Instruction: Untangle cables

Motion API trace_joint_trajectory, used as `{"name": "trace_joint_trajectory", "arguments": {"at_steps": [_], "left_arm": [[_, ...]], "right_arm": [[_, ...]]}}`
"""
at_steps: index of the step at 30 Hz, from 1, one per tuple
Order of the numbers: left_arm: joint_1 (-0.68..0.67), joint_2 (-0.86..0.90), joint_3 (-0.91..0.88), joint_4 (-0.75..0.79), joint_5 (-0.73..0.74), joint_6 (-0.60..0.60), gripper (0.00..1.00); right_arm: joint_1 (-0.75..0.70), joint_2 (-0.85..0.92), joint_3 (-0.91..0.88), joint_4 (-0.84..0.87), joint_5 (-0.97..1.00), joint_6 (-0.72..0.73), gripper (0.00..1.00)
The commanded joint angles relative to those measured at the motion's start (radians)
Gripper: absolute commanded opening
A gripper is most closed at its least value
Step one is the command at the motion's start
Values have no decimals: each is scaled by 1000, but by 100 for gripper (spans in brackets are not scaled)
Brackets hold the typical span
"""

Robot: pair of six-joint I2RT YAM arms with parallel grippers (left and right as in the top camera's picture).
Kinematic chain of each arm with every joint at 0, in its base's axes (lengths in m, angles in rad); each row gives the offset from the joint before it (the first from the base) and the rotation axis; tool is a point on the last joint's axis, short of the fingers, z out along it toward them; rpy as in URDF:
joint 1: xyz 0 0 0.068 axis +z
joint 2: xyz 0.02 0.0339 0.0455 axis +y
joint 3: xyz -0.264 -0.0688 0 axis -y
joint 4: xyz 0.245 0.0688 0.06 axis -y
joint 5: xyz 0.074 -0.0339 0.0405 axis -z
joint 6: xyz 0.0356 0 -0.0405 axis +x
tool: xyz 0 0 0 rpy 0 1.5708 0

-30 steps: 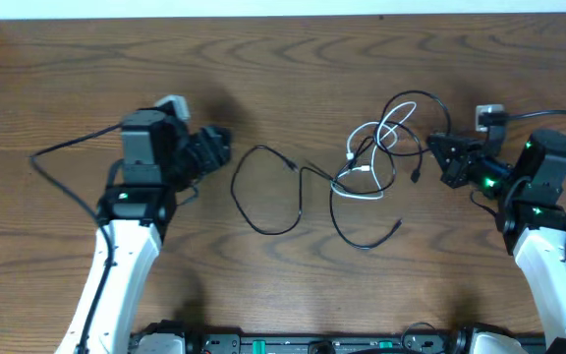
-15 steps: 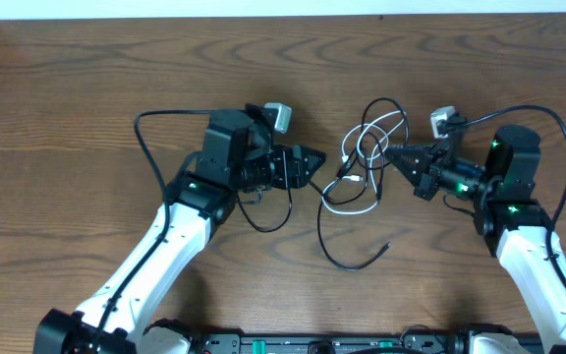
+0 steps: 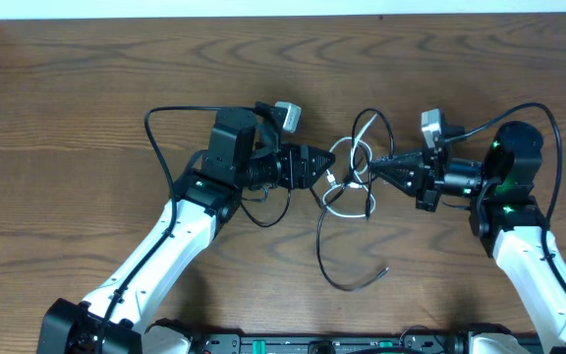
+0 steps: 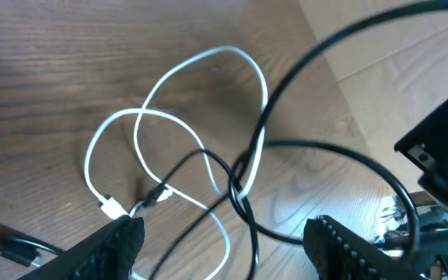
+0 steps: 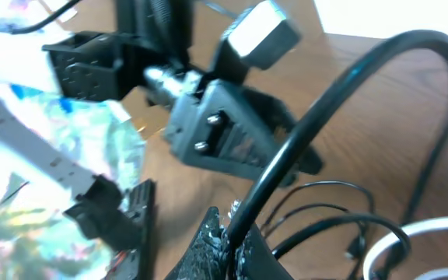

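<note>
The left pincer (image 3: 319, 165) stands wide open and empty, just beside the tangle mid-table (image 3: 86, 79). The right pincer (image 3: 374, 170) is clamped on the black cable (image 4: 264, 117), which is looped through the white cable (image 4: 224, 50).

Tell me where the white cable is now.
In the left wrist view the white cable loops on the table just ahead of the open fingers. Overhead it sits mid-table between the left gripper and right gripper, tangled with the black cable.

Cables (image 3: 350, 182) lie on the table (image 3: 67, 98), centrally.
</note>
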Motion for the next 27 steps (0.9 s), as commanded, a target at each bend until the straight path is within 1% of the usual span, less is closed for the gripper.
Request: {"name": "trace_joint_trajectory", "arguments": {"at_steps": [1,5,10,14,16,19,22,27], "left_arm": [[-5,12,14,5,21,17,71],[-6,12,14,6,21,16,71],[-6,12,14,43,25,8,71],[-5,12,14,123,94,-16,71],[-6,12,14,155,156,-18,71],[-5,12,14,170,239,-18,72],[-6,12,14,170,288,-18,71],[-6,13,14,183,300,-13,71]], "right_arm": [[29,-1,7,27,-105,9,1],[77,-1,7,89,-160,10,1],[126,-1,7,97,-160,9,1],[159,-1,7,111,-158,9,1],[167,-1,7,115,-156,9,1],[168,-1,7,127,-156,9,1],[169,-1,7,134,-156,9,1],[180,-1,7,134,-156,9,1]]}}
